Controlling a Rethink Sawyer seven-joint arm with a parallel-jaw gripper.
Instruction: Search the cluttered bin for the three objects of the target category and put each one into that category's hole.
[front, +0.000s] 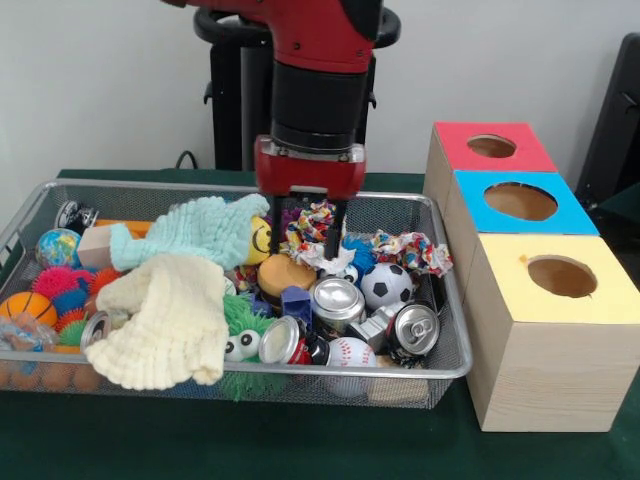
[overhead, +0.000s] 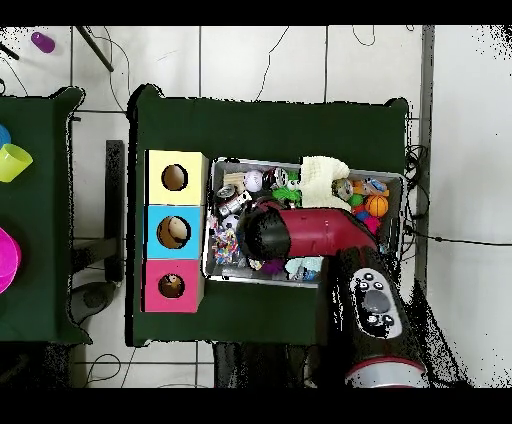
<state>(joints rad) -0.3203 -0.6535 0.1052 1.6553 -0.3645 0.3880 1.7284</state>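
The hand (front: 308, 222) hangs over the back middle of the wire basket (front: 452, 330), its red block just above the clutter and two thin dark fingers (front: 335, 228) reaching down, set apart with nothing between them. Their tips sit at a knotted rope toy (front: 318, 225) of many colours, and a second frayed rope toy (front: 410, 250) lies just to the side of it. Left of the tips shows a yellow smiley ball (front: 260, 238), half hidden under a fluffy mint cloth (front: 195, 230). A cream waffle-weave cloth (front: 170, 318) lies draped over the front of the pile.

Below the hand lie several shiny metal cans: one upright with its flat top showing (front: 336, 300), one on its side at the front (front: 288, 342), another on its side by the basket's wall (front: 410, 330). Between them sit a small soccer ball (front: 386, 285) and a baseball (front: 350, 352), and a round bun-shaped toy (front: 285, 275). At the far end are spiky rubber balls (front: 60, 285), a little basketball (front: 26, 308) and a globe ball (front: 58, 247).

Beside the basket on the green table (front: 300, 445) stand three plain wooden boxes in a row, each with a round hole in a coloured top: yellow (front: 560, 290), blue (front: 520, 205), red (front: 490, 147). From overhead the red arm (overhead: 320, 235) crosses the basket.
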